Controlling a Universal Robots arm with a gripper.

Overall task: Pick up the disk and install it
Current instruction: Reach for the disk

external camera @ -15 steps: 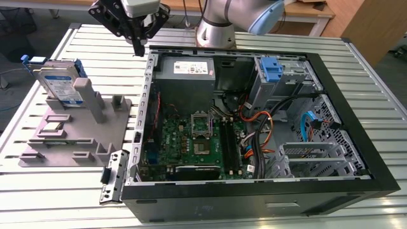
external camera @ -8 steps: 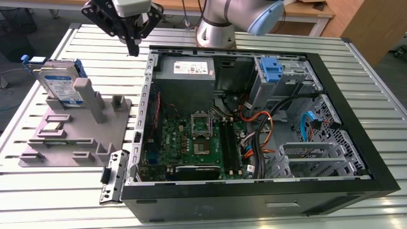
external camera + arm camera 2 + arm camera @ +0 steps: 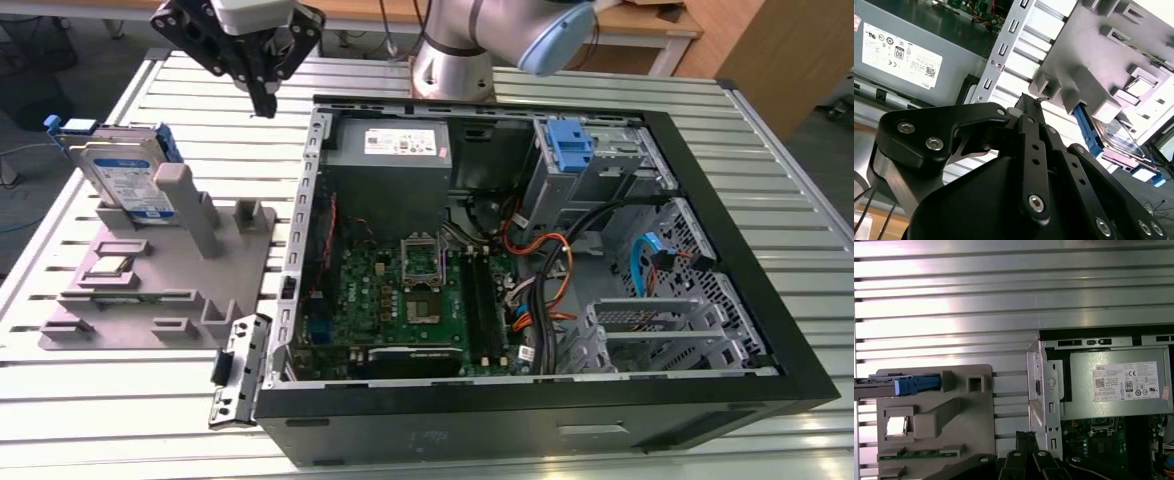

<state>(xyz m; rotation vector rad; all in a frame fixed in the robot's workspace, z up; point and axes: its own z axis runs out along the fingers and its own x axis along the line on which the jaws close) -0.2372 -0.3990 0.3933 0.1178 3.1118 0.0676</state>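
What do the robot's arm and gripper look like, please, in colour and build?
The arm is rounded silver-grey metal, with a pale blue cap on one joint. The gripper is matt black. It is built of linked bars fastened with silver screw heads and narrows to slim jaws. It sits under a pale grey wrist piece.

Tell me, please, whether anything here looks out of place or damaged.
Nothing looks damaged or spilled. The flat silver metal hard drive with blue side rails stands tilted on edge in the grey plastic holder on the exterior view's left, outside the open black computer case. The black gripper hovers shut between them, holding nothing.
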